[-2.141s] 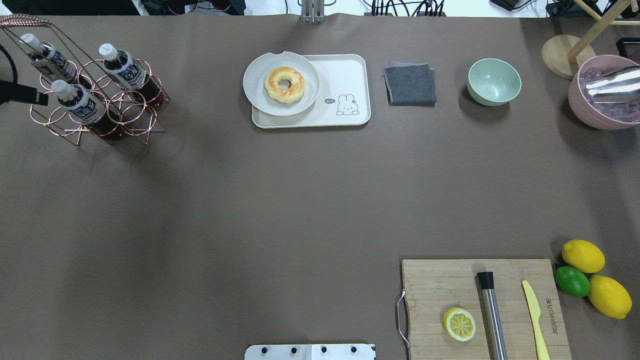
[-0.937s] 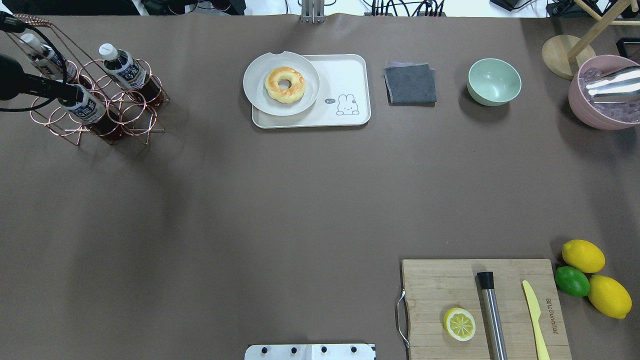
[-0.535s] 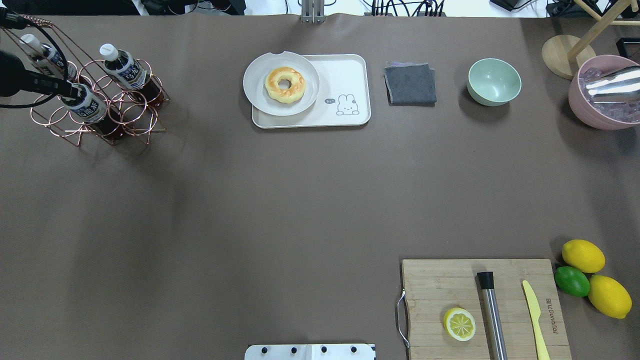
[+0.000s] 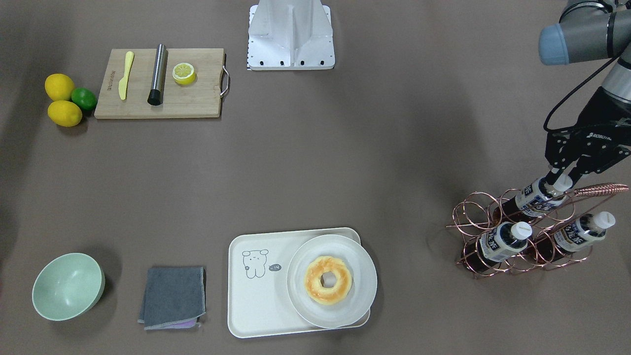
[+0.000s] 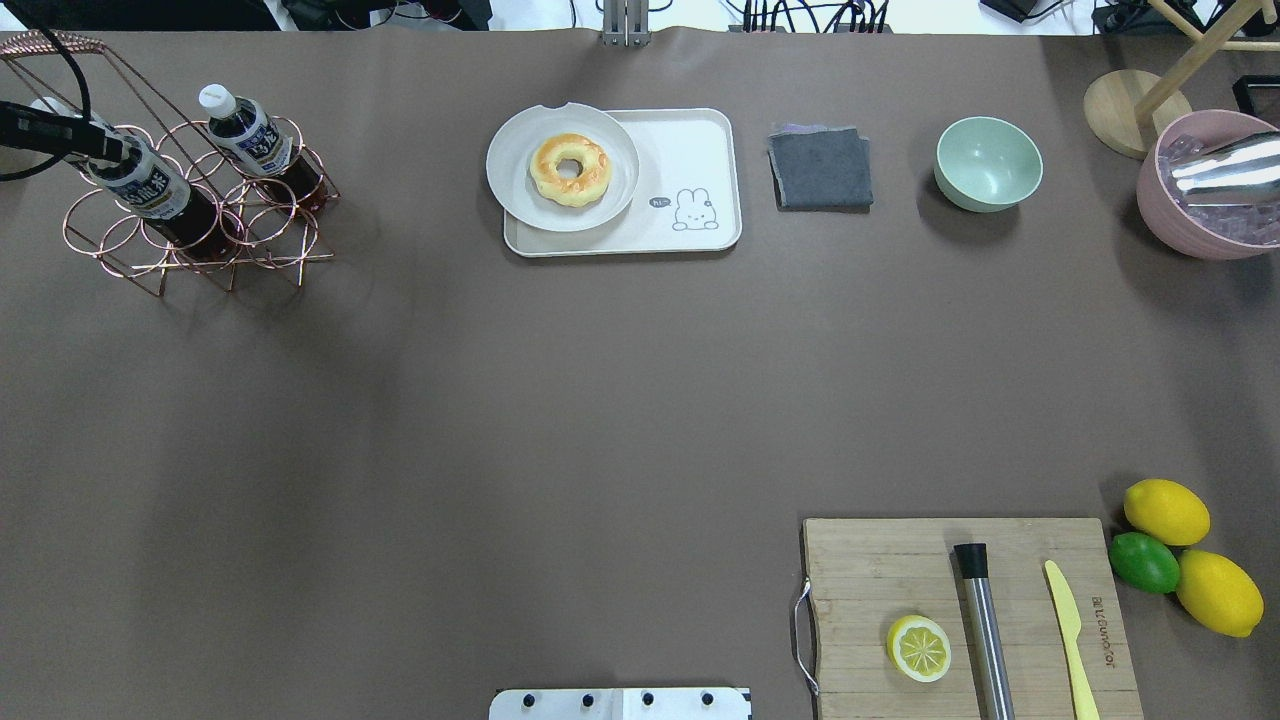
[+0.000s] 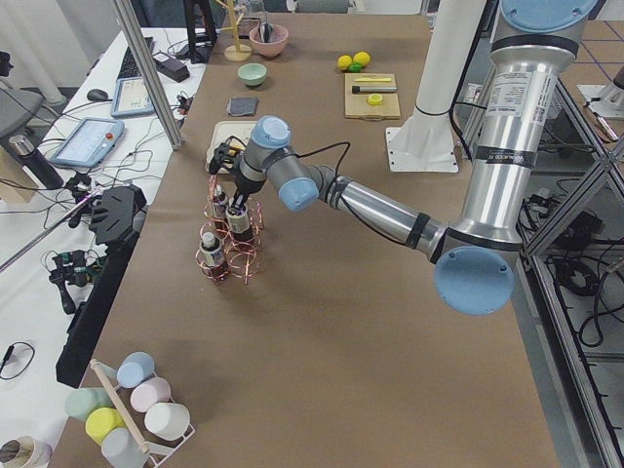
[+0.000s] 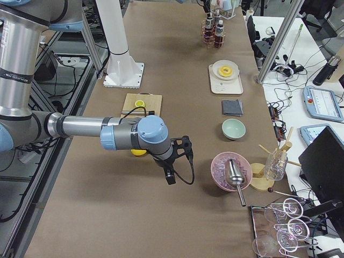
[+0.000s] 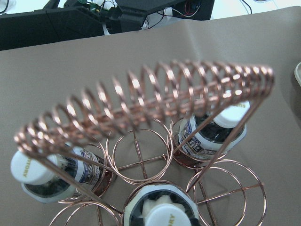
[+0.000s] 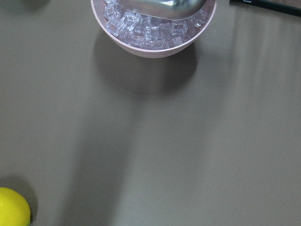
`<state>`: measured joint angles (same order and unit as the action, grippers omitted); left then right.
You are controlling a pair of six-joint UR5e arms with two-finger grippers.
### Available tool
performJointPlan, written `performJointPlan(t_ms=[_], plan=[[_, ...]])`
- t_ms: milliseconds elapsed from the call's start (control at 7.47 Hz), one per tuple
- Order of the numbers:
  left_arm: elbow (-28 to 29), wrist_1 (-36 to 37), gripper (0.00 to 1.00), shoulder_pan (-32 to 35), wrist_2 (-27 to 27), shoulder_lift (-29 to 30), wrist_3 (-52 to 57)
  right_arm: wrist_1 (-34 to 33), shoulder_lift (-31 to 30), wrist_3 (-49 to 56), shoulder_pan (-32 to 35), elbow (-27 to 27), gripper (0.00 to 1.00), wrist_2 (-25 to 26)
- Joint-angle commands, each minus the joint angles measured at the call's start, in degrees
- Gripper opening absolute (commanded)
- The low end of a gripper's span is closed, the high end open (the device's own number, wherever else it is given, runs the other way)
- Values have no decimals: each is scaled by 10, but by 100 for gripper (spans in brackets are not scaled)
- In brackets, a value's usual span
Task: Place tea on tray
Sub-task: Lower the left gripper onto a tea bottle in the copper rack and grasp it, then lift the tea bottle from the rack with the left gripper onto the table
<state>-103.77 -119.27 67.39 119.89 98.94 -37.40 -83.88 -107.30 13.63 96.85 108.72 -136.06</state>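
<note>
Our left gripper [image 4: 560,178] grasps the cap of a tea bottle [image 4: 535,198] in the wire rack [image 4: 599,189], at the front view's right edge. The tray [image 4: 261,305], bottom centre, holds no bottle yet. We cannot tell how the right gripper [image 7: 169,176] is set.

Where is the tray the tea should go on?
Overhead view: the tray sits mid-table at the far edge, its left end under a plate with a doughnut, a grey cloth just to its right.

Brown-covered table [image 5: 520,400], aluminium frame post [image 6: 146,70], cluttered white side desk [image 7: 314,40], even indoor light.
</note>
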Motion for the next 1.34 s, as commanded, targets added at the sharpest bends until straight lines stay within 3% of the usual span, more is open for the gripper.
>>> performJointPlan(t_ms=[0,268,535,803,1070,1204], plan=[[-42,2,0,43,62,-7,0,0,-1,0,0,-2,100,-3],[-105,37,0,76,86,-29,4,-1,-2,-2,0,-2,100,-3],[-187,144,0,51,86,-10,-2,-1,-3,-1,0,-3,100,-3],[-201,207,0,-20,49,62,-49,-1,-2,-3,-1,-2,100,-3],[-209,381,0,-144,-63,199,-100,0,-2,-3,-1,-2,100,-15],[-208,424,0,-207,-107,248,-149,-1,-2,-3,-1,-3,100,-15]])
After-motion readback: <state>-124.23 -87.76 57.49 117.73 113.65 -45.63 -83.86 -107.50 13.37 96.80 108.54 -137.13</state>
